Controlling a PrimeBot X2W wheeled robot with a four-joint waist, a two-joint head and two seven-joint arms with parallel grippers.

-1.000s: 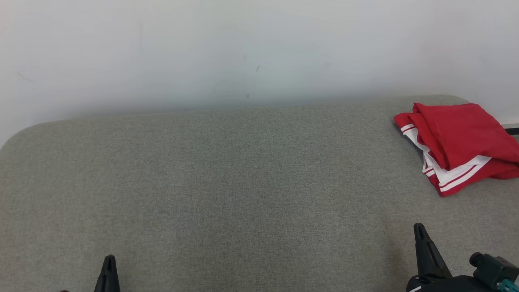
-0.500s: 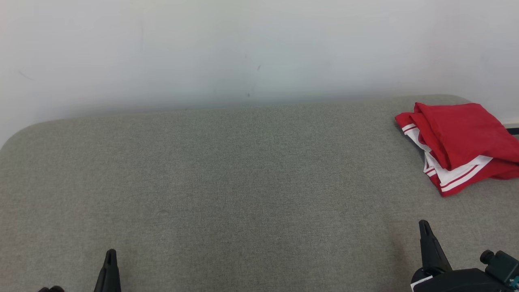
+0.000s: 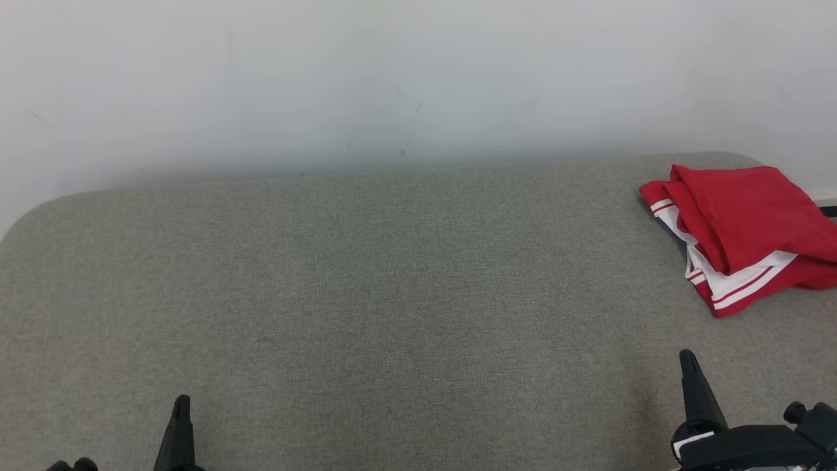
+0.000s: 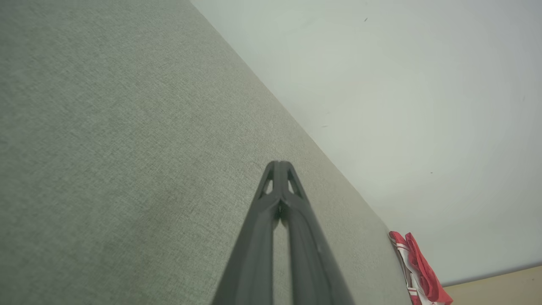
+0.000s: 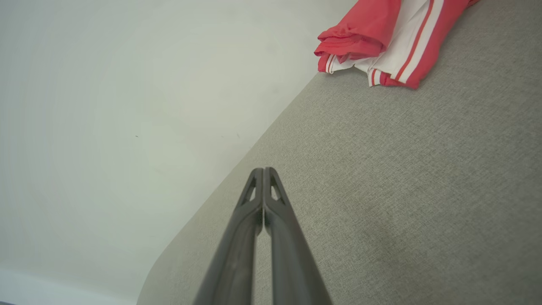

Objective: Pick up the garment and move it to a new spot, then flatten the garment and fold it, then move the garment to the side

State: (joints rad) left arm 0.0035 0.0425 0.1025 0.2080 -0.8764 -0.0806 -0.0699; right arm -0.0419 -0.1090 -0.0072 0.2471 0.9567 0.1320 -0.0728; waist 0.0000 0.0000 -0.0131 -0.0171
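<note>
The folded red fabric garment with white striped trim [image 3: 745,229] is lying at the far right end of the grey fabric-covered desk [image 3: 392,294]. It is sitting close to the desk's rounded rear corner and near the plain white wall [image 3: 392,78]. The garment is forming a compact stack: red layers are lying on top, and white bands with thin red stripes are showing along its near and left edges. In the right wrist view, the garment [image 5: 381,29] is appearing at the top, well ahead of the fingers. In the left wrist view, the garment [image 4: 417,271] is appearing small at the far end of the desk.

The right gripper [image 3: 686,356] is pointing forward at the lower right of the head view, nearer the robot than the garment and apart from it. In its wrist view, the right gripper [image 5: 263,170] is pressing its two dark fingers together at the tips and is holding nothing.

The left gripper [image 3: 181,400] is pointing forward at the lower left, well apart from the garment, with bare desk lying between them. In its wrist view, the left gripper [image 4: 279,163] is likewise keeping its fingertips together and is gripping nothing.
</note>
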